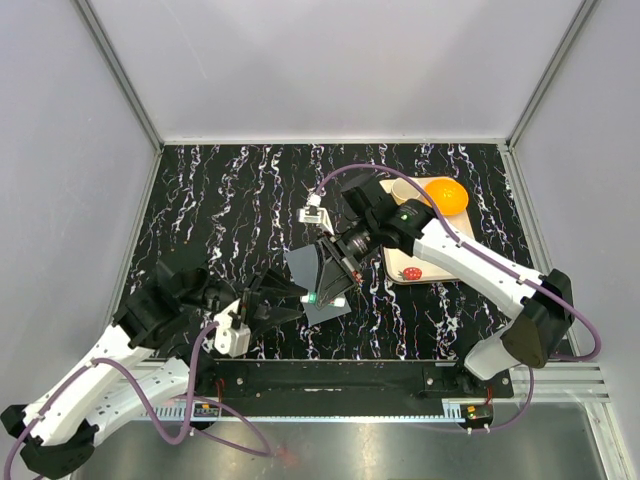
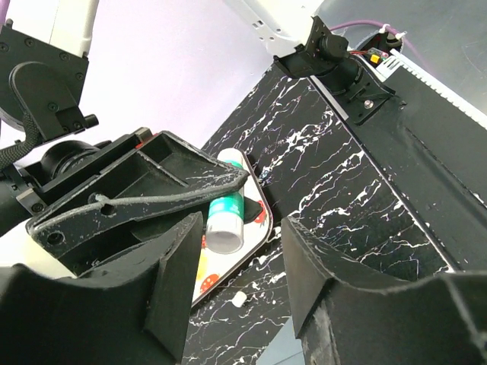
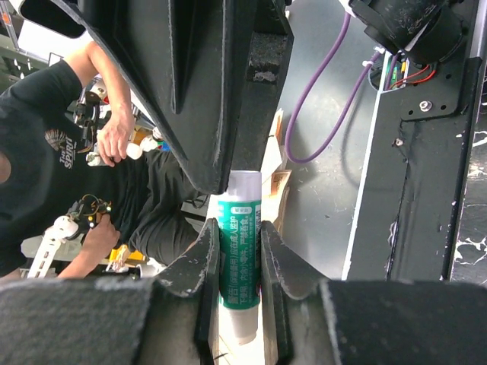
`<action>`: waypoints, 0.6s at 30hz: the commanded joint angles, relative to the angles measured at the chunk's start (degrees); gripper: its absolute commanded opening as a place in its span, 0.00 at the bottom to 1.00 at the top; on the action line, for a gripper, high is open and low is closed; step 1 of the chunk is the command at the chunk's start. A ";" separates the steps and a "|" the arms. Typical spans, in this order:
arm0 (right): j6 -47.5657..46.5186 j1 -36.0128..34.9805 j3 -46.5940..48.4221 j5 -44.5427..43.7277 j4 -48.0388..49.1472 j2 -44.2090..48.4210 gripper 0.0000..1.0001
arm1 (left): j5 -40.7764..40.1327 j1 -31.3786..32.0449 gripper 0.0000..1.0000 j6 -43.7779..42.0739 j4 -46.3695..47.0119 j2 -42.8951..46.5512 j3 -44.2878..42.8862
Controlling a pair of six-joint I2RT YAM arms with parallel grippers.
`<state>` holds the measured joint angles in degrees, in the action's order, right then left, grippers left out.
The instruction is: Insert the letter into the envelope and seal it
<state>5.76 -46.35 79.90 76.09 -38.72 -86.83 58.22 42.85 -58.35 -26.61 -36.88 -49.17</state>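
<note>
Green-white glue stick [image 3: 240, 262] clamped in right gripper [image 3: 240, 232] above grey envelope [image 1: 303, 266]; left gripper [image 2: 242, 251] jaws apart, empty; strawberry tray [image 1: 398, 268] nearby.

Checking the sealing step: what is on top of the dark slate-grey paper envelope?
A green-and-white glue stick, in the jaws of the right gripper, over the slate-grey envelope; contact unclear. The letter is not visible, possibly inside.
</note>
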 commanded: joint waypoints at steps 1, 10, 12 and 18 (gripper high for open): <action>2.06 -0.94 0.87 2.83 2.95 -0.10 0.00 | -2.84 2.15 0.48 -3.09 3.67 -0.29 -1.55; 2.06 -2.69 1.75 3.62 2.77 0.08 0.00 | -5.57 4.17 0.29 -3.00 3.06 -0.30 -1.11; 1.97 -3.05 1.84 3.62 2.69 0.08 0.00 | -5.75 4.17 0.30 -3.44 3.06 -0.03 -0.93; 1.89 -3.22 1.75 3.36 2.68 0.17 0.00 | -5.66 4.78 0.26 -3.44 1.65 0.06 -1.28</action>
<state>7.38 -48.69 79.92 77.32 -37.30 -87.07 53.91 47.13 -60.18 -25.71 -36.86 -49.17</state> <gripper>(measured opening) 0.237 0.295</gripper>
